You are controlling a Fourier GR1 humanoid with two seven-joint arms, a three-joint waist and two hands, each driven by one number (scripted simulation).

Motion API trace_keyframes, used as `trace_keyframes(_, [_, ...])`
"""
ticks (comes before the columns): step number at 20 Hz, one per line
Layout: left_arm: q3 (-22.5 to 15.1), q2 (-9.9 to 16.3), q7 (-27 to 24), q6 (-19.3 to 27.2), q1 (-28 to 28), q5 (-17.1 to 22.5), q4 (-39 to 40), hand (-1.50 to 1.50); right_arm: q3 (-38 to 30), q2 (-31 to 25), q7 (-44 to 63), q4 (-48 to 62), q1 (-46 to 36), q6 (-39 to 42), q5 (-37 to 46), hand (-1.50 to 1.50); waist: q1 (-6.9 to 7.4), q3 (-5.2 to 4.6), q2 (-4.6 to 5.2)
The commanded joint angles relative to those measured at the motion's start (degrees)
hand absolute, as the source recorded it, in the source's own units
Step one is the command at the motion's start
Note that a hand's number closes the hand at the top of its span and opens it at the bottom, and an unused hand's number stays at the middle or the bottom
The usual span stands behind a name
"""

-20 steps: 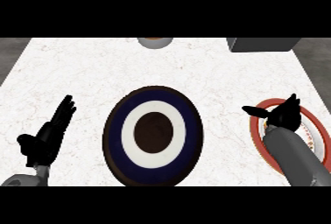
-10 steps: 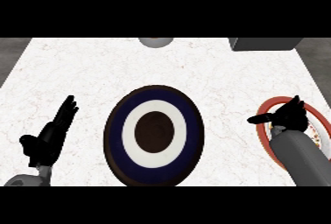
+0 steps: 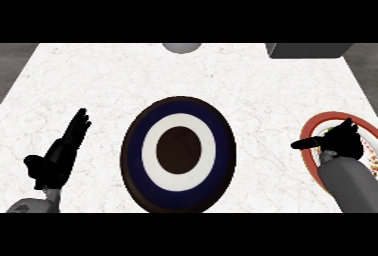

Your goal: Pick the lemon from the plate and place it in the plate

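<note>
A white marbled desk (image 3: 111, 80) carries a large dark-rimmed plate (image 3: 179, 154) with blue, white and brown rings at its centre. At about 3 o'clock from it, near the desk's right edge, lies a red-rimmed plate (image 3: 317, 125). The right hand (image 3: 341, 144) hangs over this red-rimmed plate, its thumb pointing toward 9 o'clock and its fingers bent downward over the plate's inside; whether they hold anything cannot be told. The lemon cannot be made out; the hand and its grey forearm cover most of that plate. At 9 o'clock from the large plate, the left hand (image 3: 57, 159) rests spread, fingers straight and pointing toward 12 o'clock. At the desk's far edge sit a grey round object (image 3: 181, 47) and a dark box (image 3: 306, 50).
</note>
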Motion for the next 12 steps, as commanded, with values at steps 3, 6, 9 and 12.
trace_keyframes(3, [1.5,-0.7,1.4,-1.5,-1.4,-0.5,0.8,0.0,-2.9,2.2,5.2,2.9,0.5,1.3,1.9,-1.5,0.27,0.05,0.15])
trace_keyframes(6, [1.6,-2.6,1.7,-1.2,-1.0,-2.1,-0.1,0.0,-5.1,2.3,0.3,1.5,2.8,1.4,1.5,-1.5,0.22,0.06,0.09])
trace_keyframes(9, [3.9,-0.6,0.0,-4.0,-4.9,-1.5,5.7,0.0,-5.6,3.3,-9.1,6.8,2.6,2.2,-2.9,1.5,0.32,0.08,0.3])
trace_keyframes(12, [1.7,-4.0,1.6,-1.0,-2.7,-3.8,2.6,0.0,-7.0,2.9,-9.2,8.7,-0.7,3.4,-2.3,1.5,0.53,0.08,0.23])
